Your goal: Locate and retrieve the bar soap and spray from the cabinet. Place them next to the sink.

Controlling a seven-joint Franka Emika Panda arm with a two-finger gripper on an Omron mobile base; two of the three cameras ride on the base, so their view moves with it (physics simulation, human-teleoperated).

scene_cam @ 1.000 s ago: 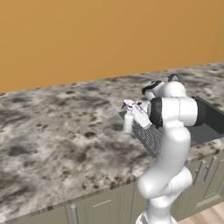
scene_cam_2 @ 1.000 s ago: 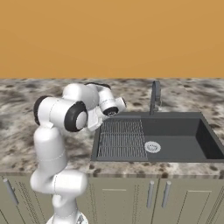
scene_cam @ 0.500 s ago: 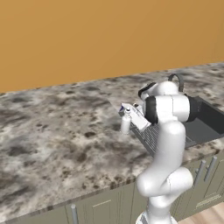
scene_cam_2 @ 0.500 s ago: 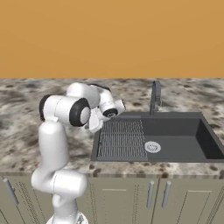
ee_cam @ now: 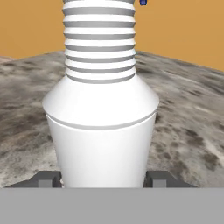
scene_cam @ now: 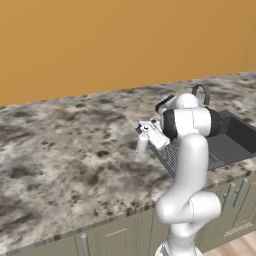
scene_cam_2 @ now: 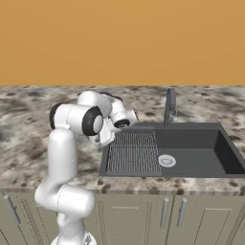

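While the gripper [ee_cam: 103,177] is clenched on the spray [ee_cam: 101,113], its two fingertips [ee_cam: 47,178] flanking the base of the white bottle, the bottle stands upright over the marbled counter [scene_cam: 60,165], just beside the left rim of the sink [scene_cam_2: 191,150]. Past it the ribbed drainboard [scene_cam_2: 133,152] and the dark basin run rightward to the faucet [scene_cam_2: 169,105] at the back rim. Broad bare counter lies to the left, bounded behind by the orange wall [scene_cam: 100,45].
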